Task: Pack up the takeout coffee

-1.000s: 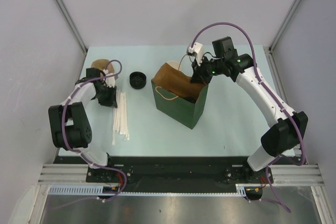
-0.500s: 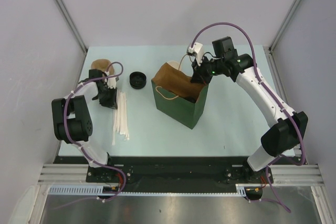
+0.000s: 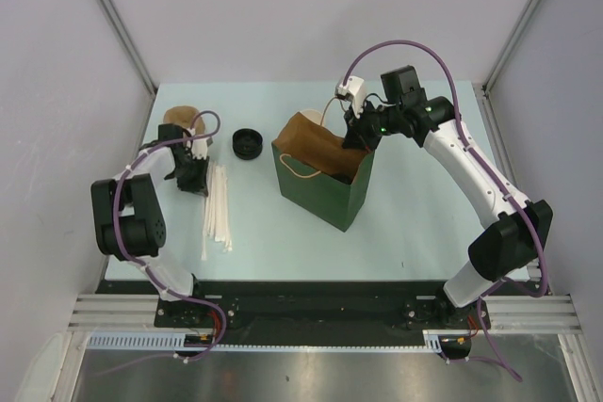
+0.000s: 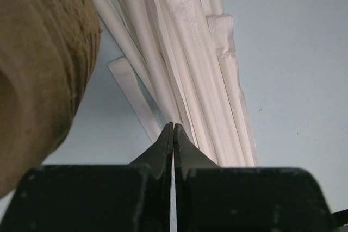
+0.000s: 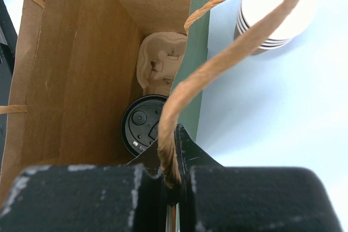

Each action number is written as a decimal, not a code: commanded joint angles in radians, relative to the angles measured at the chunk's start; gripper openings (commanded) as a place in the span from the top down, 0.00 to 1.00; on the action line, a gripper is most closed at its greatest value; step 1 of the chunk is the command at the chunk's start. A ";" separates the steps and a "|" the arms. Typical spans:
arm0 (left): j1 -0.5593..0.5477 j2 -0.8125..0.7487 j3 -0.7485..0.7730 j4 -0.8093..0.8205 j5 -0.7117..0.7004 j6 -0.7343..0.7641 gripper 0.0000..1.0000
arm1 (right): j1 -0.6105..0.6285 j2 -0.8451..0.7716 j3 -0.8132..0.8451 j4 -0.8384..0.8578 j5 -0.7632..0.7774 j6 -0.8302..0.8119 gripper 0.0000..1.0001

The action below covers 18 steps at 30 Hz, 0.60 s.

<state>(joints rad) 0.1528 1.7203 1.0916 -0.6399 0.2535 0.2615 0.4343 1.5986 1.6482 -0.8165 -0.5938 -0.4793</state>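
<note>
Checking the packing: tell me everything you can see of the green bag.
The bag is paper, green outside and brown inside. It stands upright and open on the table. Its far handle, twisted brown cord, is pinched in the shut right end effector; the near handle lies against the front wall. At the bottom sit the coffee, only its black lid showing, and a moulded pulp carrier.
</note>
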 commanded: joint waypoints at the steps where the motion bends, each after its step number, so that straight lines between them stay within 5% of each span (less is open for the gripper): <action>1: 0.004 -0.093 0.037 -0.047 0.004 -0.002 1.00 | -0.002 -0.022 0.013 0.010 0.003 0.004 1.00; 8: 0.004 -0.094 0.053 -0.049 -0.020 -0.016 0.99 | -0.002 -0.022 0.010 0.011 -0.003 0.004 1.00; 13: 0.004 -0.044 0.047 -0.020 -0.092 -0.044 0.80 | 0.000 -0.023 0.013 0.010 -0.004 0.007 1.00; 18: 0.004 -0.013 0.028 0.023 -0.117 -0.038 0.72 | 0.003 -0.029 0.010 0.004 -0.001 0.005 1.00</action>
<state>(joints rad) 0.1532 1.6829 1.1130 -0.6590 0.1745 0.2359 0.4343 1.5986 1.6482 -0.8165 -0.5941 -0.4793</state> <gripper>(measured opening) 0.268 0.022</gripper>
